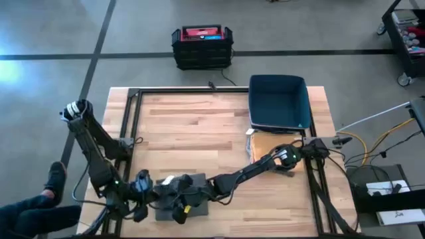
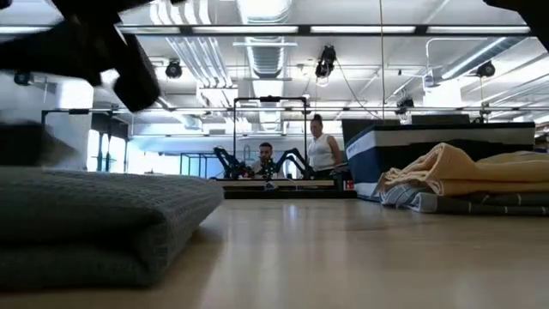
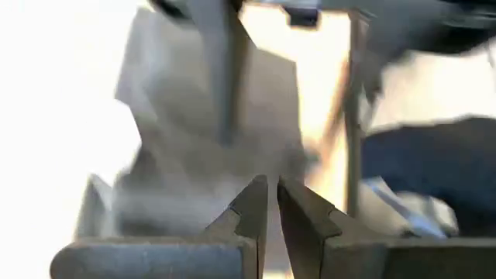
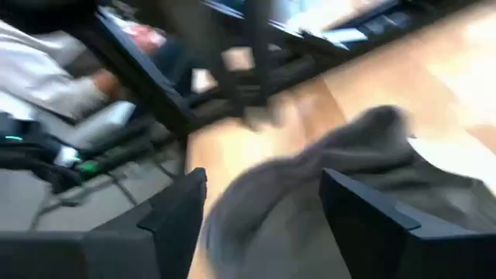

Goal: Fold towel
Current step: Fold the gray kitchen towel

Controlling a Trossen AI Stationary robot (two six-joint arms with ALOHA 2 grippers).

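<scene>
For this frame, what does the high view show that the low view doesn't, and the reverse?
Only the high view shows both arms reaching to the table's near edge, the left gripper and right gripper at the grey towel, plus a black crate on the floor. Only the low view shows two people in the room behind. Both show the towel, the blue bin, the tan cloth pile and the wooden table.

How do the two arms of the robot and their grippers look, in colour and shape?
Both arms are dark, nearly black, built of slim jointed links. The left arm has a rounded pale joint at its outer end. The right arm has a pale patch at its elbow. The left gripper has two grey wedge-shaped fingers; the right gripper has two dark flat fingers. Near the grippers a small yellow mark shows.
</scene>
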